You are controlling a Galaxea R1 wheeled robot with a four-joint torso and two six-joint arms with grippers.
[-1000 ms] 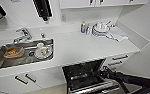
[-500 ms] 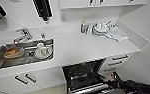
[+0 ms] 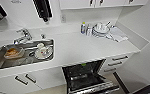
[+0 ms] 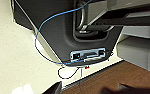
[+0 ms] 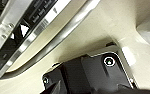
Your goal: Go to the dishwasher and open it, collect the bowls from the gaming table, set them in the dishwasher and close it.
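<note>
One dishwasher [image 3: 87, 75] sits under the white bench [image 3: 76, 47], its door swung down and open toward the robot, the dark inside and a rack showing; a small green mark shows at the upper edge of the opening. In the right wrist view the dishwasher's steel bar handle [image 5: 63, 30] and a dark control strip run slantwise across the pale floor.

Around it: a steel sink [image 3: 23, 53] is set in the bench to the left, with a tap [image 3: 22, 37] behind it. Inside the sink lie a container of orange-brown stuff [image 3: 13, 53] and white crockery, a cup on a plate [image 3: 42, 51]. At the back of the bench, right of the middle, stand a small bottle with a green cap [image 3: 83, 27] and a stack of white dishes [image 3: 100, 28], with a folded cloth [image 3: 117, 35] just beside them. White drawers with dark bar handles [image 3: 116, 61] flank the dishwasher on the right; white cabinet doors [image 3: 22, 81] lie to its left. Wall cabinets [image 3: 96, 3] hang above.

A dark arm link [image 3: 121, 82] comes in at the lower right of the head view, near the open door's right corner. The left wrist view shows the robot's dark base with a blue cable [image 4: 46, 32] looped over pale floor. Whether either hand is open or closed I cannot tell, nor whether it has hold of anything.
</note>
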